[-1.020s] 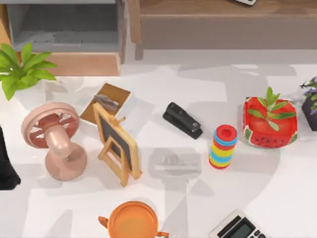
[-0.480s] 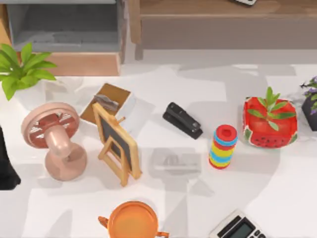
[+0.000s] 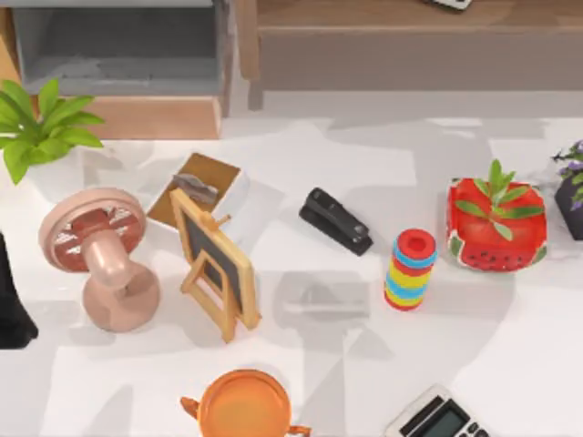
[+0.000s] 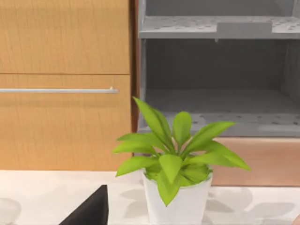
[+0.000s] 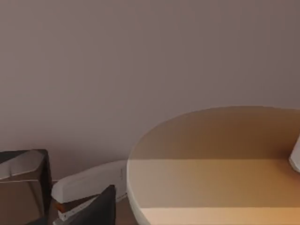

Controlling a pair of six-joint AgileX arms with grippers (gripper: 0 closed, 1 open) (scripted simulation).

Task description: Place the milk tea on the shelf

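Note:
A tissue box (image 3: 197,188), a white carton with a brown top face, lies on the table behind the small wooden easel blackboard (image 3: 214,264), left of centre. The shelf (image 3: 118,50) is a wooden unit with grey open compartments at the back left; in the left wrist view the shelf (image 4: 215,119) stands open behind a potted plant. My left arm (image 3: 9,300) sits at the table's left edge, and a dark part of the left gripper (image 4: 89,213) shows in its wrist view. The right gripper (image 5: 105,206) faces a large round tan-brown thing, with a plain wall behind.
A green potted plant (image 3: 41,127) stands before the shelf, and a pink desk fan (image 3: 100,255) is left of the easel. Also on the table are a black stapler (image 3: 337,221), a striped ring stack (image 3: 410,269), a watermelon planter (image 3: 496,225), an orange pot (image 3: 244,407) and a calculator (image 3: 437,419).
No object on the table has moved. Only the soft shadow in the middle of the table has changed shape slightly.

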